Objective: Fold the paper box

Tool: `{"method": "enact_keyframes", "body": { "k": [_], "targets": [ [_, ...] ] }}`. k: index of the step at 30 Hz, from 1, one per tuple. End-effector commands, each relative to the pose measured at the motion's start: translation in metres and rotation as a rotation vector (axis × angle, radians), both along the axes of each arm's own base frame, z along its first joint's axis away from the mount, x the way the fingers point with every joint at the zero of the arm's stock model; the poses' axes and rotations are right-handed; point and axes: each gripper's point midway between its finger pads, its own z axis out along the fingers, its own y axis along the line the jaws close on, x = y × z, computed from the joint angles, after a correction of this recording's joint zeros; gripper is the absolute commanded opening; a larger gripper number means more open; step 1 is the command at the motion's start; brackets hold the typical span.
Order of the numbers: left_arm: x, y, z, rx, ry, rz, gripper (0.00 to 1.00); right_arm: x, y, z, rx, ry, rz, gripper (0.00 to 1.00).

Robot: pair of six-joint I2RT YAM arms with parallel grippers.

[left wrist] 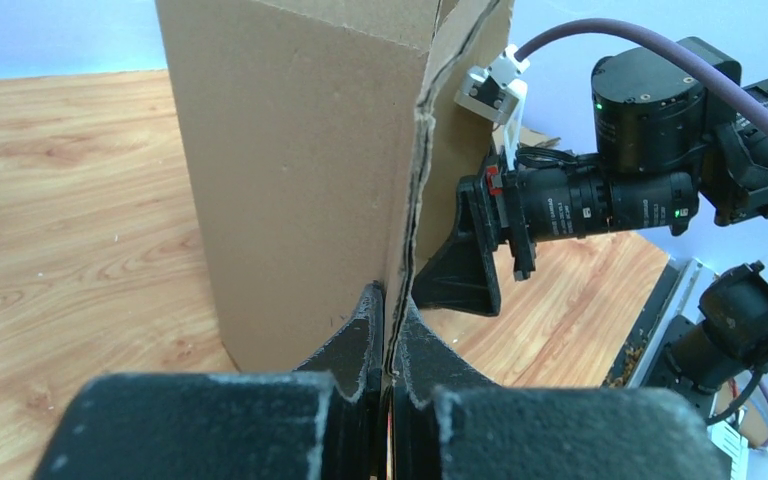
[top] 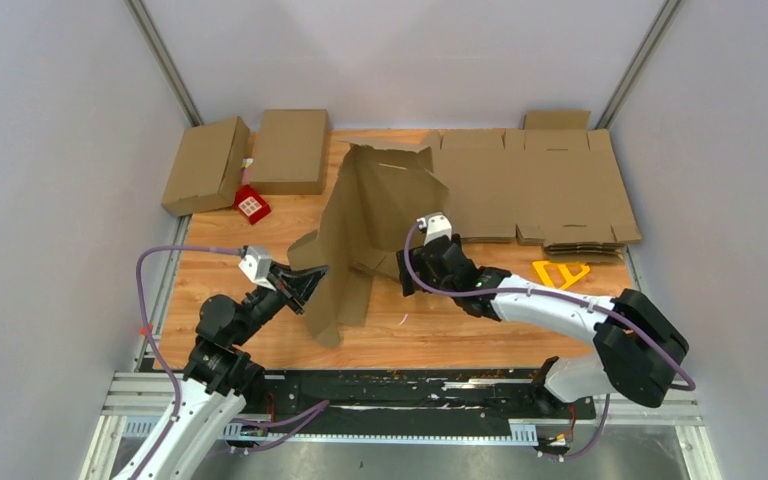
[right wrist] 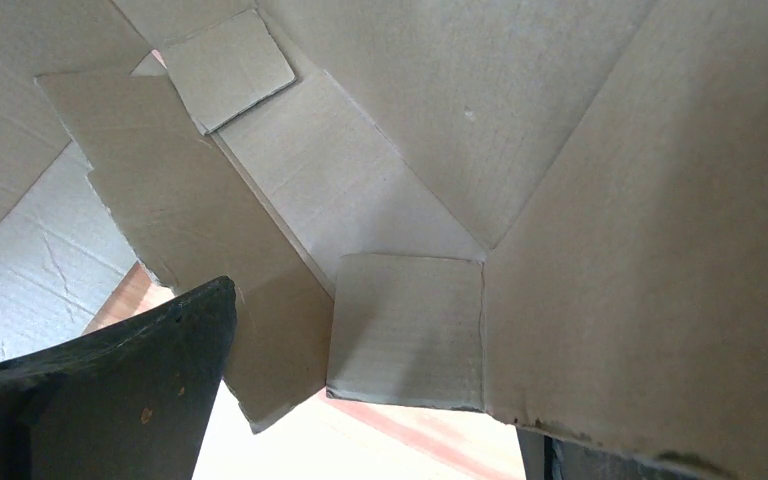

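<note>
Mid-fold: left tool (left wrist: 388, 330) clamps the half-raised paper box (top: 380, 200); right tool (top: 406, 271), jaws apart, should next push a flap (right wrist: 405, 340) inward.

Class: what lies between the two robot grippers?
The upright, partly folded cardboard sheet, between left gripper and right gripper; shown in the top view.

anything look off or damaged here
The half-folded cardboard sheet stands crooked and slumped, and its edge just above the left gripper, which pinches it, looks ragged and crumpled. A small red object also lies loose at the far left.
</note>
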Motion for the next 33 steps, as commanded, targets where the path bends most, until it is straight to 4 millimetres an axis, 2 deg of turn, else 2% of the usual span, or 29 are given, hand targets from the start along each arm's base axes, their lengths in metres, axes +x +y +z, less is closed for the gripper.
{"method": "enact_keyframes", "body": {
  "k": [1, 9, 13, 19, 27, 33],
  "targets": [
    [-0.007, -0.008, -0.007, -0.006, 0.090, -0.057, 0.03, 0.021, 0.024, 0.046, 0.005, -0.206, 0.021, 1.00],
    [-0.006, -0.008, -0.007, -0.001, 0.097, -0.050, 0.03, 0.019, 0.028, 0.065, -0.016, -0.358, 0.096, 1.00],
    [-0.004, -0.007, -0.009, 0.017, 0.101, -0.044, 0.03, 0.015, 0.028, 0.078, 0.037, -0.418, 0.111, 1.00],
    [-0.003, -0.006, -0.011, 0.022, 0.103, -0.038, 0.03, 0.010, 0.025, 0.079, 0.071, -0.406, 0.101, 1.00],
    [-0.002, -0.004, -0.012, 0.036, 0.106, -0.023, 0.03, 0.003, -0.005, 0.071, 0.060, -0.360, -0.010, 1.00],
    [-0.002, -0.004, -0.011, 0.033, 0.107, -0.025, 0.03, -0.005, 0.000, 0.070, 0.103, -0.339, 0.025, 0.70]
  ]
}}
